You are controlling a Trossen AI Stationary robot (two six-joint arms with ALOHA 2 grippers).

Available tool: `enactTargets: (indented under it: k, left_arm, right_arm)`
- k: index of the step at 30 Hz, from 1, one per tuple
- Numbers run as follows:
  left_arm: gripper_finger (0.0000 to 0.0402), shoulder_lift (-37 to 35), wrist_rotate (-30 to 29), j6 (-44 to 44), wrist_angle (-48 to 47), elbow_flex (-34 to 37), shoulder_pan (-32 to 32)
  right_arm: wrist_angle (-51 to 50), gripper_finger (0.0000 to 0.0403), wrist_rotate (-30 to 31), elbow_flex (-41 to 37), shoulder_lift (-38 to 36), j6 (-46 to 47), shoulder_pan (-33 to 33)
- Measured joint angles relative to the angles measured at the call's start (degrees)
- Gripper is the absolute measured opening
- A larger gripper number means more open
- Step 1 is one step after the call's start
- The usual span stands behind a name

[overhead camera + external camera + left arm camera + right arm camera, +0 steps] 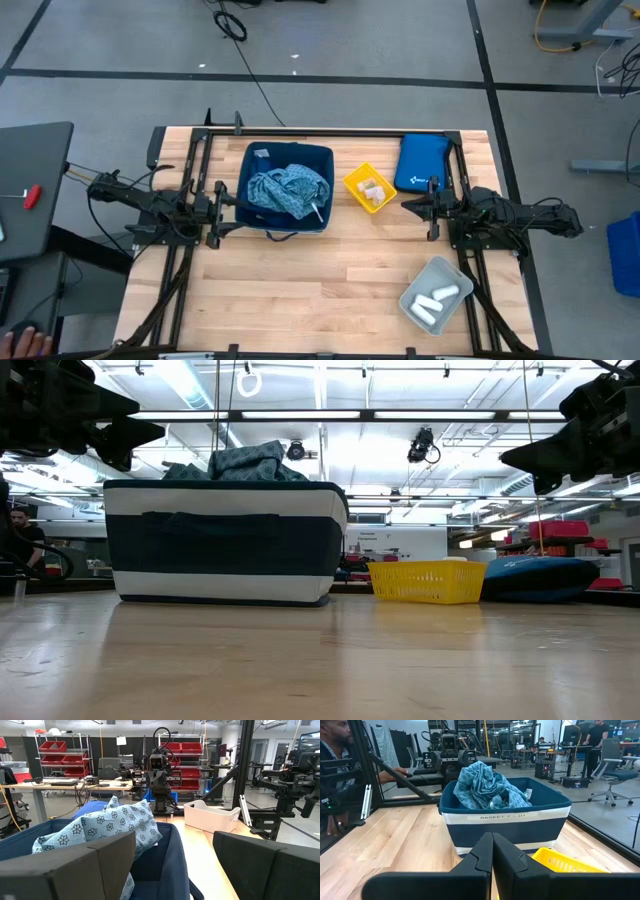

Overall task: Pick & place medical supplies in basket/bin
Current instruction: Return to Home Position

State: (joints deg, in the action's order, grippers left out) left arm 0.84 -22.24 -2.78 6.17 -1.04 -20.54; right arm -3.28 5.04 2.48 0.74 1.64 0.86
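A navy basket (285,190) with a white band (505,817) stands at the table's middle. A teal patterned cloth (285,188) lies heaped in it, with a white roll (318,209) beside it. More white rolls lie in a small yellow bin (369,187) and in a grey bin (437,295). My left gripper (222,208) hovers open just left of the basket, with its fingers (75,870) wide apart. My right gripper (408,206) hovers shut to the right of the yellow bin. No vials show.
A royal-blue padded pouch (421,163) lies at the far right, beside the right arm. The grey bin stands near the table's near right corner. Bare wood spreads across the near middle (300,290). A black frame rims the table. People stand in the room beyond.
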Motion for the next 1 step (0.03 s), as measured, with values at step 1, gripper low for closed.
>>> enactTargets:
  k: [1]
  left_arm:
    - [0.0268,0.0,0.0,0.0,0.0,0.0,0.0]
  right_arm:
    - [0.0,0.0009,0.0,0.0,0.0,0.0,0.0]
